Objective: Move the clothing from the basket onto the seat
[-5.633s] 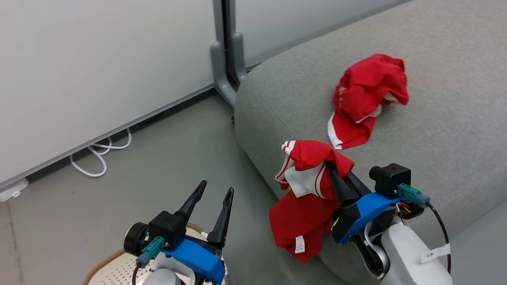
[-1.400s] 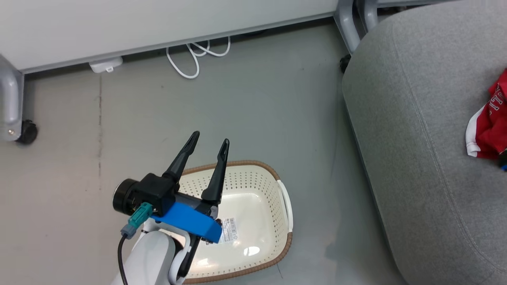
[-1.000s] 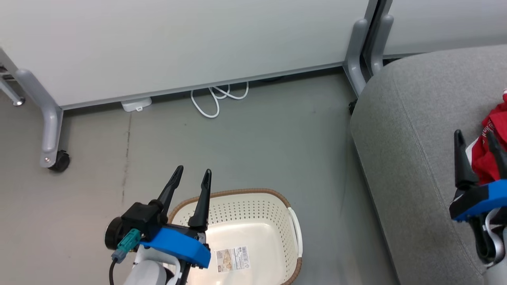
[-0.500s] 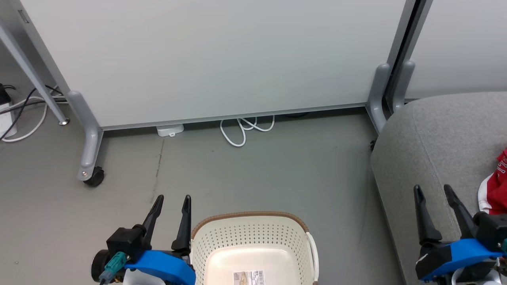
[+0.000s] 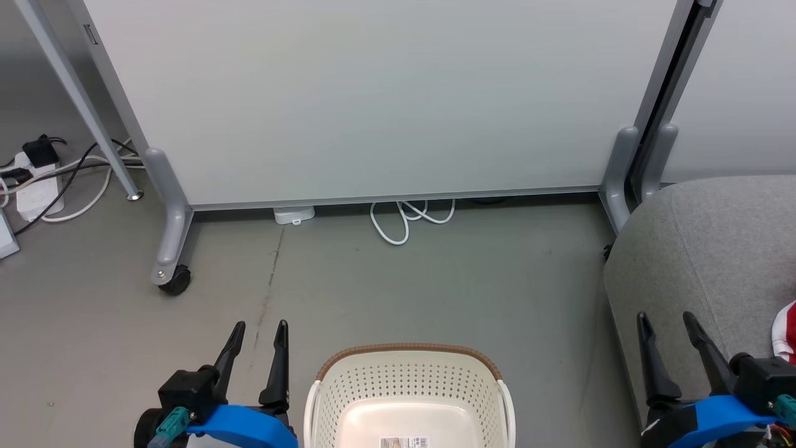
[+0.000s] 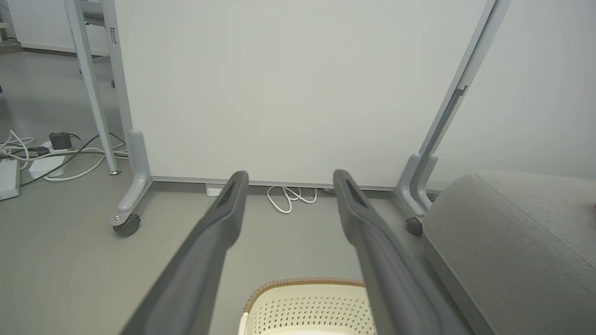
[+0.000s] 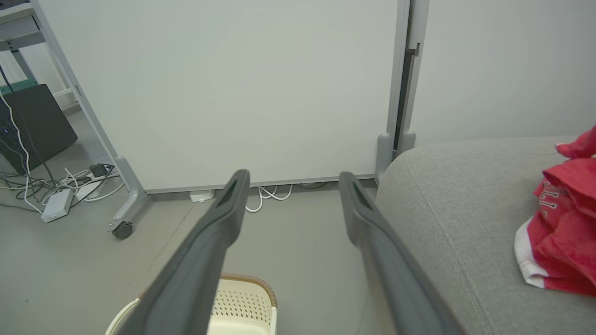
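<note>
At the far left a power strip [image 5: 34,193] lay on the grey floor [image 5: 435,280]. The left end effector [image 5: 261,325] hovered just left of the basket [image 5: 407,349], its fingers parted with nothing between them. The basket stood on the floor, a paper label [image 5: 404,442] on its pale bottom. The right end effector [image 5: 664,316], likewise spread and empty, hung by the left edge of the seat [image 5: 715,249]. The red clothing [image 7: 565,228] lay crumpled on the seat, far right.
</note>
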Robot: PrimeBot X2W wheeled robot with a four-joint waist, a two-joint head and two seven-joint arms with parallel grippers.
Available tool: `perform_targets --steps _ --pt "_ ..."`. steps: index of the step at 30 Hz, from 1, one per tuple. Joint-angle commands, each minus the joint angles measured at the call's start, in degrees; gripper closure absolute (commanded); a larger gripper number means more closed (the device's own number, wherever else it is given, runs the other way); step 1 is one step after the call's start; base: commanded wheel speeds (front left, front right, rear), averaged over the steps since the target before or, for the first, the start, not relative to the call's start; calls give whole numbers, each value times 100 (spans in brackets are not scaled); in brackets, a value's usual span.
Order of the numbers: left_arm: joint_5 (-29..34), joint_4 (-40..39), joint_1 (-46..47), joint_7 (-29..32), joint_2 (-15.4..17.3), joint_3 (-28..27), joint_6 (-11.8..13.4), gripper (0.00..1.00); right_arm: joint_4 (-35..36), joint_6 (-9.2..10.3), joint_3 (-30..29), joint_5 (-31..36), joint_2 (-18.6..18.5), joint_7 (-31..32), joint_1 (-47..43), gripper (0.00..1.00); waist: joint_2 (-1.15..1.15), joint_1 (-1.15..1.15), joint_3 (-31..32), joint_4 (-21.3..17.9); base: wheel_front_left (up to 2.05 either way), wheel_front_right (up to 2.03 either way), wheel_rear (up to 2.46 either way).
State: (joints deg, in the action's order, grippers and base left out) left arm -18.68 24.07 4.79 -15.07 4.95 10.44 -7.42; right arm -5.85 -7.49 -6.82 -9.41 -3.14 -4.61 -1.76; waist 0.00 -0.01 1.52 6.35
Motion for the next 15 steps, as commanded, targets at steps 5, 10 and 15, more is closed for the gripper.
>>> perform_targets --steps 5,10,15 --pt "-25 41 -79 -14 4 -53 -11 0 -48 -1 23 -33 28 -15 -46 0 0 1 -5 37 0 0 0" --pt "-32 52 -58 -14 1 -53 -11 0 -90 -1 40 -54 29 -42 -13 0 0 1 -22 44 0 0 0" --pt "-27 58 -50 -14 2 -56 -11 0 -138 -1 76 -94 29 -55 35 0 0 1 -49 26 0 0 0"
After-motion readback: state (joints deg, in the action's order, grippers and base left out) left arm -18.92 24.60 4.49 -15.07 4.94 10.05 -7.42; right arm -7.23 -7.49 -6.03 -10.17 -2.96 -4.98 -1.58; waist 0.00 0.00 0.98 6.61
